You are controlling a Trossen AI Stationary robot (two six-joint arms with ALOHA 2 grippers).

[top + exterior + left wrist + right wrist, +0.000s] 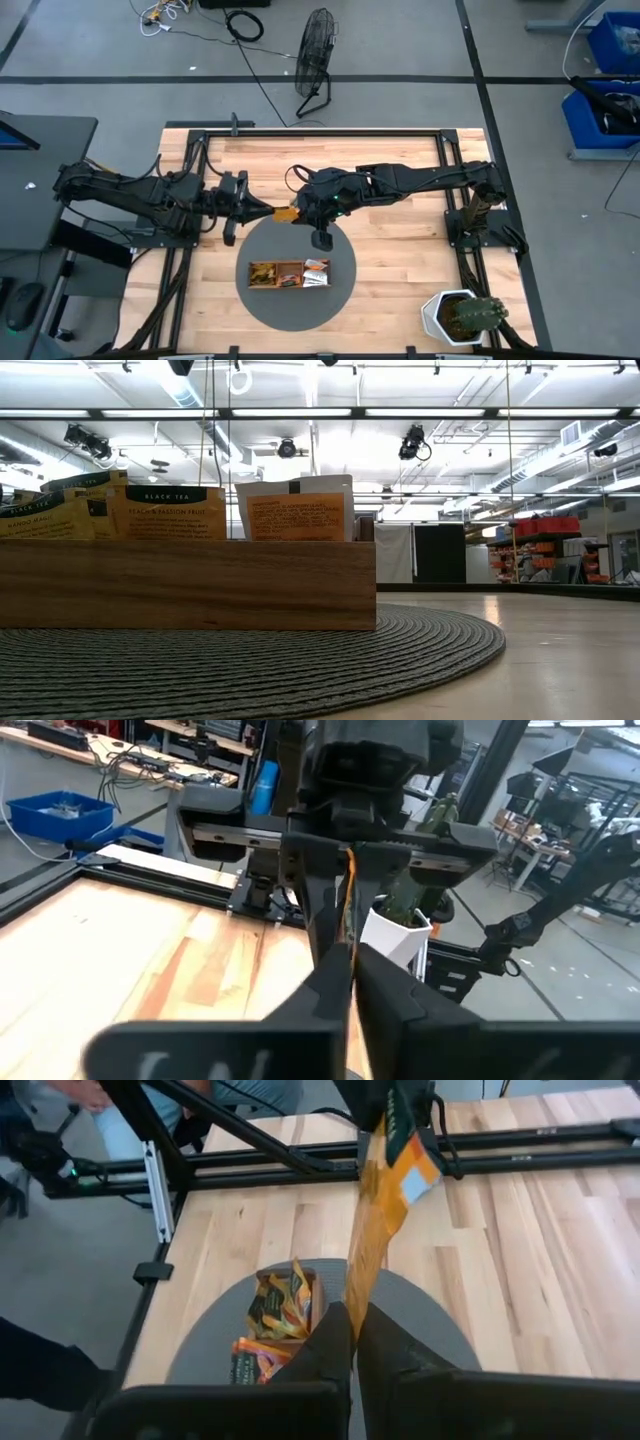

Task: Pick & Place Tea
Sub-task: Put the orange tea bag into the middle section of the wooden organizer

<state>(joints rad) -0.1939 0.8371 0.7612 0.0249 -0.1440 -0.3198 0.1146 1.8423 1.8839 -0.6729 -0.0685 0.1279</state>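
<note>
Above the table (400, 250), just beyond the far edge of the round grey mat (340, 300), the two grippers meet tip to tip over one orange sachet (286, 213). The left gripper (268, 211) reaches in from the left side and its fingers are pinched onto the near end of that sachet; the left wrist view shows the paper edge-on as a thin orange line (349, 900) running from its closed fingertips up into the other arm's head. The right gripper (300, 212) is clenched on the opposite end, and its wrist view shows the orange strip (375, 1230) stretched from its own fingers to the left gripper (400, 1120) above. So the sachet hangs in the air between both, clear of the mat. On the mat, nearer than the grippers, sits the wooden tray (288, 285) with more sachets (265, 272) standing in its compartments; from the low view they rise above the tray wall (200, 585), yellow-orange ones (165, 512) and a white one with an orange label (297, 515). A potted cactus (470, 315) stands at the table's near right corner, well apart from the tray. A fan (316, 60) and cables lie on the floor past the table's far edge. A person's sleeve (35, 1370) shows beside the table in the right wrist view.
</note>
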